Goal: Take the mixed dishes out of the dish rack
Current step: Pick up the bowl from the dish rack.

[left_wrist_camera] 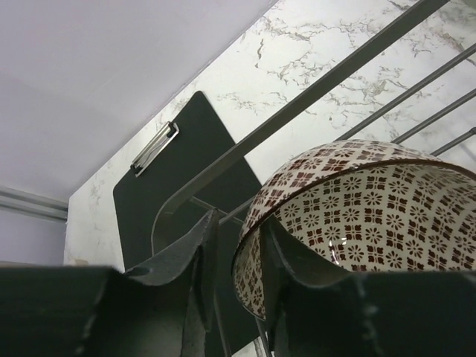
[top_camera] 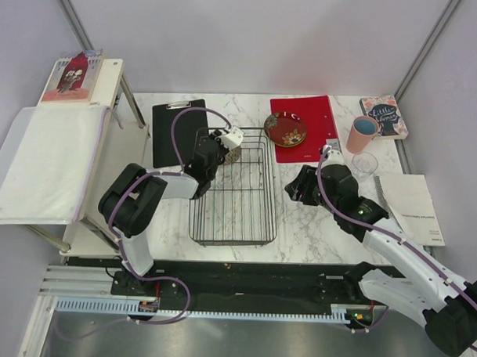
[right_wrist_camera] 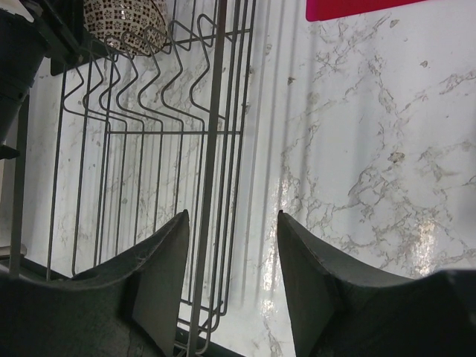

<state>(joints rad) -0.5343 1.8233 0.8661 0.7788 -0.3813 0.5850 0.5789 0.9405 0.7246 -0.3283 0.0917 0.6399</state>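
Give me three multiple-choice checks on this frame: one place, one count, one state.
1. Where is the dark red plate?
A. in the rack
B. on the red mat
C. on the clipboard

2. How many dishes are in the dish rack?
A. one
B. two
C. three

3. What state is the right claw in?
A. open, holding nothing
B. shut on the pink cup
C. shut on the clear glass

Answers:
1 B: it lies on the red mat, beyond the rack.
2 A: only the patterned bowl is in it, at the far left corner.
3 A: its fingers stand apart with no dish between them.
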